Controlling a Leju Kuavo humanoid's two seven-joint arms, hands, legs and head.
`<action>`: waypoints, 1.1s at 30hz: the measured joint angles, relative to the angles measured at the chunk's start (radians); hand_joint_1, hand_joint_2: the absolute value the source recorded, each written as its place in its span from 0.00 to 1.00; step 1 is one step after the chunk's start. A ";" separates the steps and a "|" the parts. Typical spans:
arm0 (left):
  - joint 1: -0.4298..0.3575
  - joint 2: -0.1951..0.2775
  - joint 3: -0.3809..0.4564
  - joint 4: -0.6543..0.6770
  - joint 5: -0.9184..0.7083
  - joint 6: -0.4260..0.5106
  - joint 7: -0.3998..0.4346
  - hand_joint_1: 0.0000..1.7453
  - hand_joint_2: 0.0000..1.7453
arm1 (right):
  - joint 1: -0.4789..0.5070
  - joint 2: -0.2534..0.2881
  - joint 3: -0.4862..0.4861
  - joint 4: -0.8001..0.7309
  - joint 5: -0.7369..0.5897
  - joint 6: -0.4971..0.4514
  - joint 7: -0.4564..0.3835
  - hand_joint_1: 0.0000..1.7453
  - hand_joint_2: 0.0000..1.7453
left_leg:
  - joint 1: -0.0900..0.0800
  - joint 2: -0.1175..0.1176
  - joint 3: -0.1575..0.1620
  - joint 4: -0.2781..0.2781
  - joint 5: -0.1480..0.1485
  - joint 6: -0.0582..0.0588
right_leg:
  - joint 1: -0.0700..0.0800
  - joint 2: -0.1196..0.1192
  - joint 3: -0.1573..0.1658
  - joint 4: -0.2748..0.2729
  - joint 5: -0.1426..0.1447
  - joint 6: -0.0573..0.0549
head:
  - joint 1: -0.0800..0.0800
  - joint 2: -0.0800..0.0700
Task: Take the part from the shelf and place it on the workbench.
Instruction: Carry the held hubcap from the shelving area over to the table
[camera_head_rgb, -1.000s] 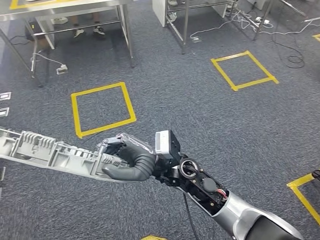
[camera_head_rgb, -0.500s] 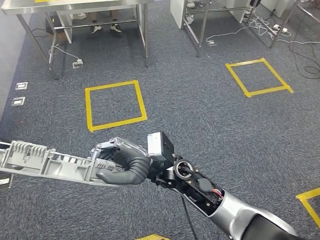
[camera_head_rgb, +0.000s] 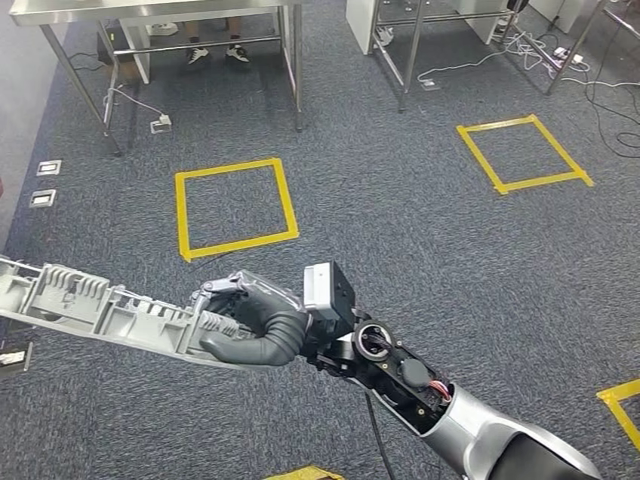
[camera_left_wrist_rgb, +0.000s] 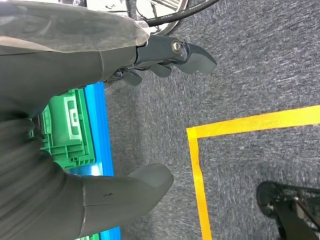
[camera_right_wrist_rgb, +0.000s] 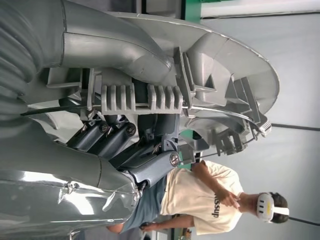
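The part (camera_head_rgb: 98, 305) is a long grey ribbed plastic moulding, and it reaches from the middle of the head view to its left edge. My right hand (camera_head_rgb: 256, 320) grips its near end and holds it level above the carpet. In the right wrist view the dark fingers (camera_right_wrist_rgb: 113, 135) wrap the part (camera_right_wrist_rgb: 211, 75) around its ribs. A steel workbench (camera_head_rgb: 151, 10) stands at the far side of the floor. My left hand (camera_left_wrist_rgb: 68, 55) hangs over the carpet with thumb and fingers apart and nothing in it.
Yellow tape squares (camera_head_rgb: 234, 205) (camera_head_rgb: 524, 153) mark the grey carpet. A second metal table frame (camera_head_rgb: 407, 40) and loose cables (camera_head_rgb: 604, 90) lie at the far right. Someone's shoes (camera_head_rgb: 196, 55) show under the workbench. A person in a headset (camera_right_wrist_rgb: 211, 200) stands nearby. A green crate (camera_left_wrist_rgb: 68, 130) sits beside my left hand.
The whole picture has shifted to the right, so the camera has turned. My right hand holds the part as before.
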 joint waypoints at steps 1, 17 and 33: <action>0.000 0.000 0.000 0.000 0.000 0.000 0.002 0.00 1.00 | 0.001 0.000 0.000 0.000 0.000 0.000 0.000 1.00 1.00 | 0.000 0.000 0.000 0.000 0.000 0.000 | 0.001 0.000 0.000 0.000 0.000 0.001 | -0.002 0.000; 0.000 0.002 0.000 0.000 0.000 0.000 0.016 0.00 1.00 | 0.004 0.000 -0.002 0.000 -0.012 0.000 -0.002 1.00 1.00 | -0.003 0.000 0.000 -0.003 -0.002 0.013 | -0.001 -0.004 0.003 -0.006 0.001 0.012 | -0.019 0.000; -0.004 -0.005 0.000 0.000 0.000 0.000 0.015 0.00 1.00 | 0.014 -0.008 -0.003 0.001 -0.016 0.004 -0.005 1.00 1.00 | 0.012 -0.039 0.044 -0.030 -0.020 -0.008 | 0.003 0.067 -0.055 0.011 0.042 -0.007 | -0.001 0.000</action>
